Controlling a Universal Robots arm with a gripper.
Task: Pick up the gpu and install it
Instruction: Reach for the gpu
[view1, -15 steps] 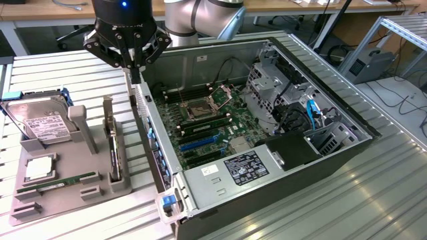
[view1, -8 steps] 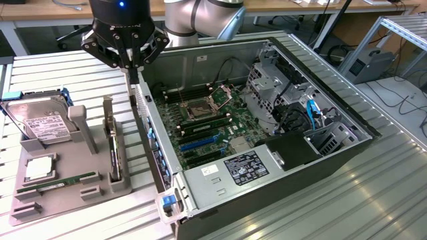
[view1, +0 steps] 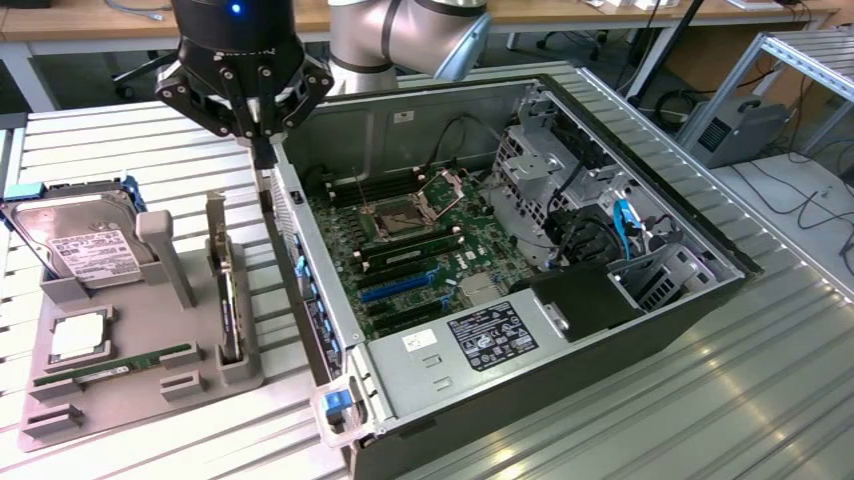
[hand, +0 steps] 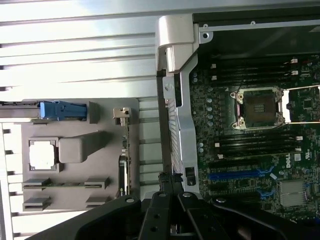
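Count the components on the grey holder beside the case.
4 on the holder: hard drive at back, CPU midway, RAM stick in front, gpu on edge nearest the case. None seems hidden.

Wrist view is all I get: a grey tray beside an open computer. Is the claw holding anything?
Observer: No. The gripper is shut on nothing, hanging above the computer case wall that faces the tray.
Operator: Where is the graphics card?
Observer: The graphics card stands on edge in the tray, untouched.
Operator: What else is there?
Observer: A hard drive with a white label, on the exterior view's left of the card.
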